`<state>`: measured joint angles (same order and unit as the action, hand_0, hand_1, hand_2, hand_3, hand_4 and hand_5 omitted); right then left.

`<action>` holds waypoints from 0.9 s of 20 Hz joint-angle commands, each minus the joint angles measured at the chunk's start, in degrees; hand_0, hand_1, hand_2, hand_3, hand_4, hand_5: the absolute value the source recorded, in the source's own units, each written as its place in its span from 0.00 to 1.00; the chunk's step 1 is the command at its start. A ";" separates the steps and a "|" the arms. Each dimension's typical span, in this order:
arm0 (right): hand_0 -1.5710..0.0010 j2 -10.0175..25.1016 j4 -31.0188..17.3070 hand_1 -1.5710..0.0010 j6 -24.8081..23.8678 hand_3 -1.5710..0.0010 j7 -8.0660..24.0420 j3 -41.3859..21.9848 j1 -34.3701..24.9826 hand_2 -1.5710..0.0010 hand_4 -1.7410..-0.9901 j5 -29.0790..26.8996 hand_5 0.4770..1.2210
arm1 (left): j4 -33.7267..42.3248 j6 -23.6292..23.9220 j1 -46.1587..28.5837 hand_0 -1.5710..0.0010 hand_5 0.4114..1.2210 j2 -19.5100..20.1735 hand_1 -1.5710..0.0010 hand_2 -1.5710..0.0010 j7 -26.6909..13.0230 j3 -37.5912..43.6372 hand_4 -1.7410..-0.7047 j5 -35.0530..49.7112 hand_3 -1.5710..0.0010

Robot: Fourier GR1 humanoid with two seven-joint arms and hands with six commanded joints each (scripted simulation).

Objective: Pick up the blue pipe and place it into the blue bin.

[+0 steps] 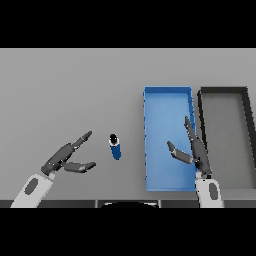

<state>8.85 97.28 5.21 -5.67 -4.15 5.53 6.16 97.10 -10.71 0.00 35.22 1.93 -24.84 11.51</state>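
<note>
Blue pipe (115, 146) on table between spread left hand (67, 157) and blue bin (167, 107), right hand (194, 150) spread, covering bin's right wall

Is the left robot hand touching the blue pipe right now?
Apart. The head view shows bare grey table between the left robot hand, fingers open, and the blue pipe, which lies left of the blue bin.

I see the left hand (64, 157) low left, fingers spread straight. Right hand (196, 150) raised, fingers extended, thumb out.
</note>
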 commanded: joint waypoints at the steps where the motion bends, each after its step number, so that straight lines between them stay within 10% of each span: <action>1: 1.00 0.06 0.26 1.00 0.18 1.00 -1.01 -0.21 0.61 1.00 0.66 0.16 0.18 | 0.53 -0.33 -0.18 1.00 0.07 0.14 1.00 1.00 0.28 -0.68 0.63 -0.66 1.00; 18: 1.00 -0.01 1.62 1.00 0.56 1.00 -0.07 0.39 2.39 1.00 0.63 -0.95 0.16 | -16.11 0.31 11.55 1.00 0.04 -17.82 1.00 1.00 1.13 -8.54 0.64 -8.70 1.00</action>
<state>8.85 98.91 5.75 -5.63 -3.75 7.91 5.21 81.01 -10.37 11.58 17.37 2.82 -33.39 2.79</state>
